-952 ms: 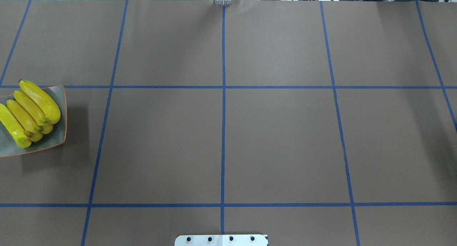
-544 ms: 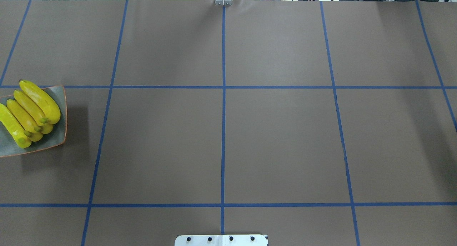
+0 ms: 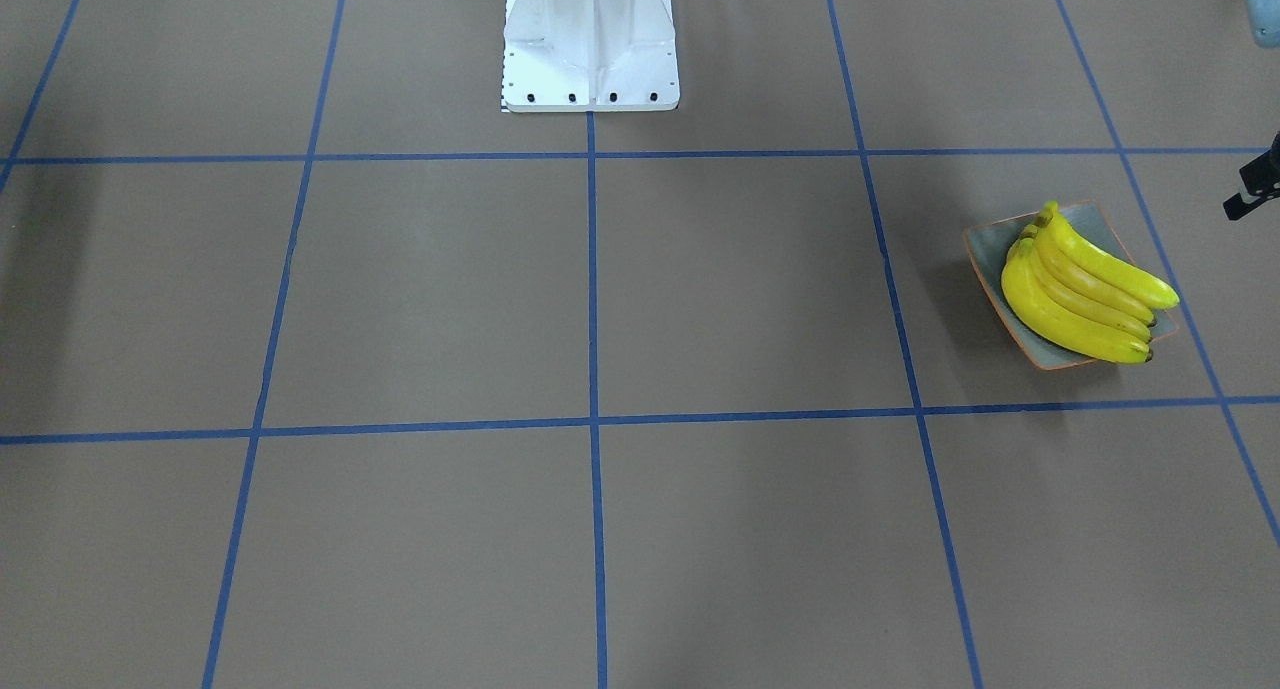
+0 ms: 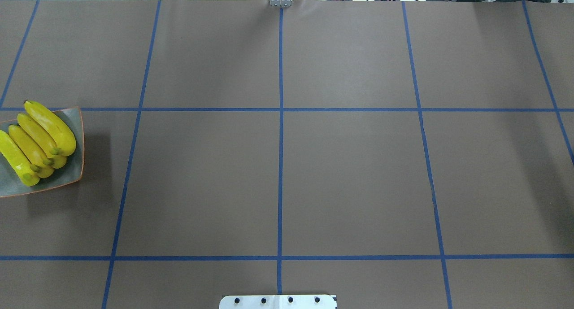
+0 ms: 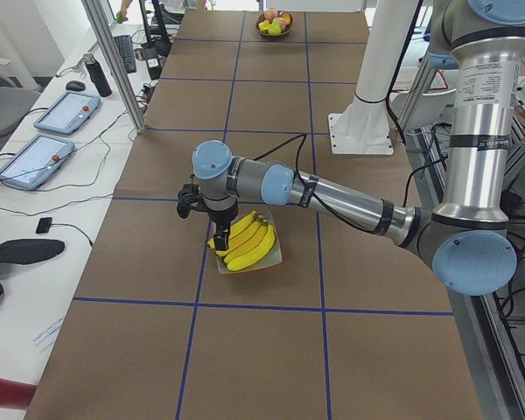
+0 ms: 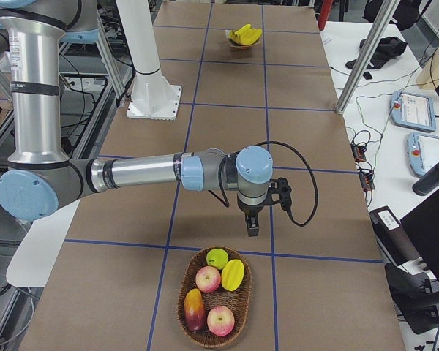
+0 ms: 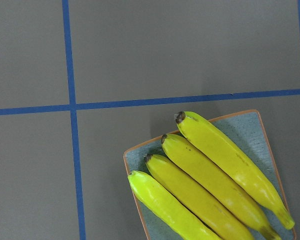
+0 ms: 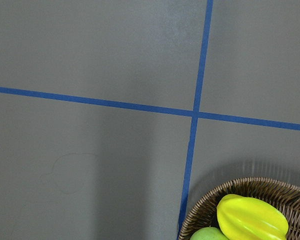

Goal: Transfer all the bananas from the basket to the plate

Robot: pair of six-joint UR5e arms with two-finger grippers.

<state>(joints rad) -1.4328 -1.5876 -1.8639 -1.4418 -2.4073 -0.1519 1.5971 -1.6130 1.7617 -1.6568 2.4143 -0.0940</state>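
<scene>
From the table's right end, the wicker basket point(image 8: 205, 206) lies nearest, holding apples point(image 6: 208, 278), a green fruit point(image 6: 217, 257) and a star fruit point(image 8: 252, 217). The right arm point(image 6: 139, 172) points its right jaws down just beyond the basket; how wide they stand I cannot tell. At the far end, four bananas point(image 4: 38, 141) lie side by side on the plate point(image 4: 71, 176). Only the side views take in the arms, but for a bit of the left one in the front view. The left arm point(image 5: 332, 194) hangs its left jaws just over the plate's edge, gap unreadable. The table point(image 4: 350, 174) is brown with a blue tape grid point(image 4: 280, 165); tablets point(image 5: 35, 159) lie on a desk alongside.
</scene>
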